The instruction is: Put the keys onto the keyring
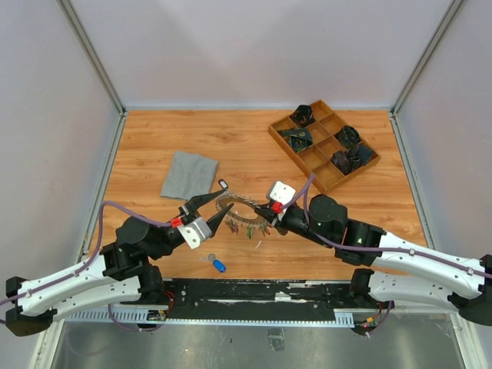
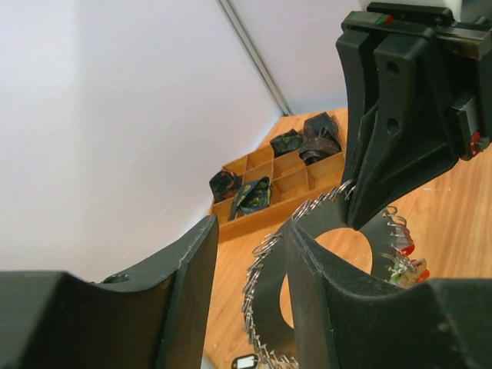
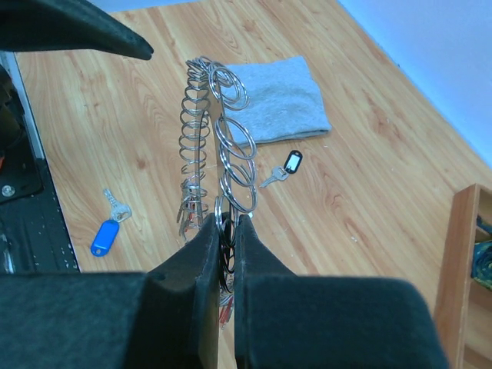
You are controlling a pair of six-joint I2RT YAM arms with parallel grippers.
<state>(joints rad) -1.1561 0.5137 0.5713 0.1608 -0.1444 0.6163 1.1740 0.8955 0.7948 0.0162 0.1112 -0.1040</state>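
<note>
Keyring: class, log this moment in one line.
right gripper: shut on keyring | left gripper: open beside keyring | loose: blue-tagged key, black-tagged key

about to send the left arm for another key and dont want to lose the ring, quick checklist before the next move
1. Right tool shut on the keyring: ok.
2. Keyring held on edge, not lying flat: ok.
3. Left tool open with nothing between its fingers: ok.
4. Left tool clear of the keyring: cannot tell; in the left wrist view one finger overlaps the ring.
5. Loose keys in sight: ok. There is a blue-tagged key near the arm bases and a black-tagged key beside the grey cloth.
6. Opening in the ring found for threading: cannot tell.
</note>
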